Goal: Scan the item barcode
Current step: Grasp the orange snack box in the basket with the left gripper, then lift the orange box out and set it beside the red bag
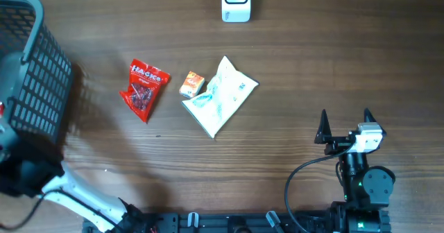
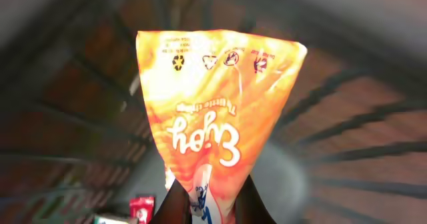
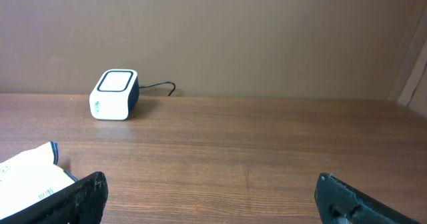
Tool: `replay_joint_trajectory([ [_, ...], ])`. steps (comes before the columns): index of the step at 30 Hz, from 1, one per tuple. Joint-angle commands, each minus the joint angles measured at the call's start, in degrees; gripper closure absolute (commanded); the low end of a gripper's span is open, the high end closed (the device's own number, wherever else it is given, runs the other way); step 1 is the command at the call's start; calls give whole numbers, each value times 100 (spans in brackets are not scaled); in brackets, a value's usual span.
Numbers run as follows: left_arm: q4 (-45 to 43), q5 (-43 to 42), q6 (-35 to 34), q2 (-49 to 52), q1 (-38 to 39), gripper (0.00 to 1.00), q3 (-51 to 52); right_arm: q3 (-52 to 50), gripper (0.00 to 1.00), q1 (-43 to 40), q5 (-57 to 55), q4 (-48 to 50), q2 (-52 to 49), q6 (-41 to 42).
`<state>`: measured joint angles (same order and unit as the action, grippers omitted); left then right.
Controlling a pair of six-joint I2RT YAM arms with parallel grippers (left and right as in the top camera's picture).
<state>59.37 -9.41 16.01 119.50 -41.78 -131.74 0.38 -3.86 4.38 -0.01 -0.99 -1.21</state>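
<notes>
A: Wooden bench (image 1: 312,66), basket (image 1: 41,80) at its left edge, scanner (image 1: 236,3) at the middle of the far edge. Where's the item?

B: Inside the basket. The left end effector (image 2: 212,205) is clenched on one end of an orange bag (image 2: 213,111), with mesh walls all around it.

A: And the right end effector (image 1: 345,118)?

B: Released, jaws wide, holding nothing, near the bench's right front corner.

A: So which step is this?

B: Pick-up, I'd say: the bag is gripped but not out yet. Next it must lift clear of the rim and cross to the scanner, barcode side facing the window. I can't see a barcode on the face showing, so it may need turning.

A: Anything in the way?

B: A red packet (image 1: 143,87), small box (image 1: 192,84) and white pouch (image 1: 220,94) lie mid-bench; pass above them.
</notes>
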Motion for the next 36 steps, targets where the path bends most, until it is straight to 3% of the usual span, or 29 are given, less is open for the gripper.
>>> replay_joint_trajectory([
  [1, -79, -1150, -199, -669, 46, 96, -50, -9, 0, -28, -98, 9, 46, -22],
  [6, 66, -1897, -776, -1108, 315, 96, -50, -9, 0, -28, -98, 9, 46, -24],
  [9, 640, -2422, -1145, -1132, 654, 96, -48, -9, 0, -28, -98, 9, 46, -24],
  [17, 2507, -2651, -1010, -538, 2321, 96, -48, -9, 0, -28, -98, 9, 46, -24],
  [26, 3230, -1386, -881, 461, 3960, 96, -48, -9, 0, -28, -98, 9, 46, -24],
  [36, 3416, -946, -1097, 1552, 4894, 96, -46, -9, 0, -28, -98, 9, 46, -24],
])
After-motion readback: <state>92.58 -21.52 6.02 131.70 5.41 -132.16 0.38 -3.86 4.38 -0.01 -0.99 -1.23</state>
